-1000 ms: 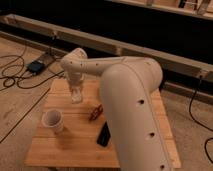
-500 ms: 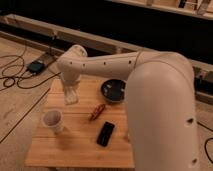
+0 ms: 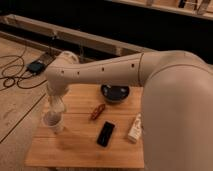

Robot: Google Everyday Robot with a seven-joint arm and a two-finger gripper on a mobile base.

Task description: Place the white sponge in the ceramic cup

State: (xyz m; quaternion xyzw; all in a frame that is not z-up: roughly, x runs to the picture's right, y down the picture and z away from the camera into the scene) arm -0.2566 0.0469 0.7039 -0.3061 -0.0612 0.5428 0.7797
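Gripper (image 3: 56,106) hangs pointing down over the left part of the wooden table (image 3: 80,150), its fingers drawn together on a pale soft block, the white sponge (image 3: 58,108). The sponge sits between the fingers directly above the ceramic cup (image 3: 53,123). It is so close to the rim that I cannot tell whether they touch. The cup stands upright near the table's left edge, at about 9 o'clock from the table's middle.

From the gripper, a small reddish-brown object (image 3: 97,112) lies at roughly 3 o'clock, well apart from the cup. A flat black slab (image 3: 105,134) lies at about 4 o'clock, just below the reddish piece and apart from it. A dark blue bowl (image 3: 115,93) rests at 2 o'clock, near the far edge of the table. A white bottle (image 3: 134,128) with a printed label is farther out at 4 o'clock, close beside the robot's bulk. Whether it stands or lies I cannot tell.

The cream-coloured arm (image 3: 110,70) sweeps in from 3 o'clock, crossing above the bowl and bending down to the gripper. On the floor at 10 o'clock lie dark cables (image 3: 12,75) and a small black box (image 3: 36,66).
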